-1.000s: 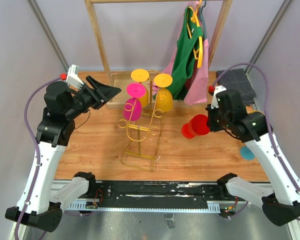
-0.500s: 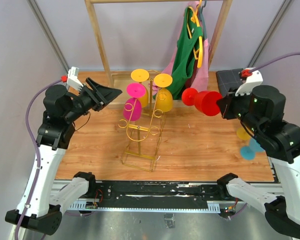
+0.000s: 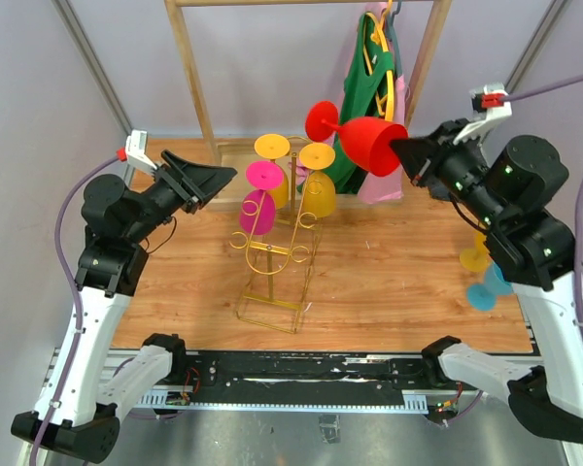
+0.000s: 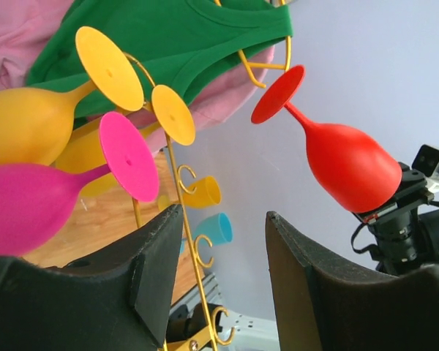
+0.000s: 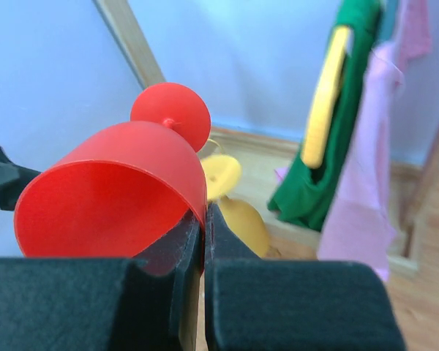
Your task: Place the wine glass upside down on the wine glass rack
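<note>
My right gripper (image 3: 405, 150) is shut on the rim of a red wine glass (image 3: 361, 139) and holds it high in the air, foot pointing left, just right of the gold wire rack (image 3: 277, 252). In the right wrist view the glass (image 5: 124, 183) has its rim pinched between my fingers. The rack holds two yellow glasses (image 3: 318, 189) and one pink glass (image 3: 257, 209) upside down. My left gripper (image 3: 206, 178) is open and empty, left of the rack. In the left wrist view the red glass (image 4: 336, 157) hangs right of the rack's post (image 4: 179, 212).
A tall wooden clothes rail (image 3: 189, 78) stands at the back with green and pink garments (image 3: 364, 97) on hangers. A yellow cup (image 3: 474, 258) and a blue cup (image 3: 481, 296) lie at the table's right edge. A dark cloth lies at the back right, behind my right arm.
My right gripper has lifted the red glass from low on the table's right side, up and leftward toward the top of the rack. The left arm has barely moved.
</note>
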Controlling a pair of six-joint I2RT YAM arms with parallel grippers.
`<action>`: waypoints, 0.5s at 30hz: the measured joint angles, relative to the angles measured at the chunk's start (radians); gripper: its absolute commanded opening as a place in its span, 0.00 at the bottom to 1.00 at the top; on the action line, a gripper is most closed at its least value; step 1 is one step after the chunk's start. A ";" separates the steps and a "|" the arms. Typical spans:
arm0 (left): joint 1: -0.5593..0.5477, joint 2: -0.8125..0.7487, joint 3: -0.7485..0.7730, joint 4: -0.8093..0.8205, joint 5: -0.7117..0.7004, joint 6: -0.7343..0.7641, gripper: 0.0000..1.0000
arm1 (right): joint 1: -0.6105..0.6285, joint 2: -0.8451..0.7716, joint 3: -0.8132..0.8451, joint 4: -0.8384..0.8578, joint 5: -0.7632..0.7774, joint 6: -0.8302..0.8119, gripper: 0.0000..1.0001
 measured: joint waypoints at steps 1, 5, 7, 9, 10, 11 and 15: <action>0.000 0.002 -0.003 0.011 -0.004 -0.007 0.54 | 0.000 0.013 0.003 0.035 -0.024 0.006 0.01; 0.000 0.003 -0.003 0.080 -0.016 -0.055 0.54 | 0.000 0.084 0.016 0.170 -0.114 0.044 0.01; 0.000 0.003 -0.003 0.116 -0.015 -0.077 0.54 | -0.001 0.107 0.012 0.227 -0.165 0.071 0.01; 0.000 0.003 -0.002 0.145 -0.014 -0.098 0.54 | -0.006 0.107 -0.021 0.308 -0.231 0.108 0.01; 0.000 0.003 -0.002 0.159 -0.013 -0.111 0.55 | -0.008 0.097 -0.053 0.359 -0.261 0.138 0.01; 0.000 0.003 -0.002 0.174 -0.011 -0.123 0.55 | -0.021 0.086 -0.087 0.412 -0.306 0.169 0.01; 0.000 0.000 -0.003 0.248 0.003 -0.178 0.57 | -0.098 0.063 -0.203 0.611 -0.438 0.325 0.01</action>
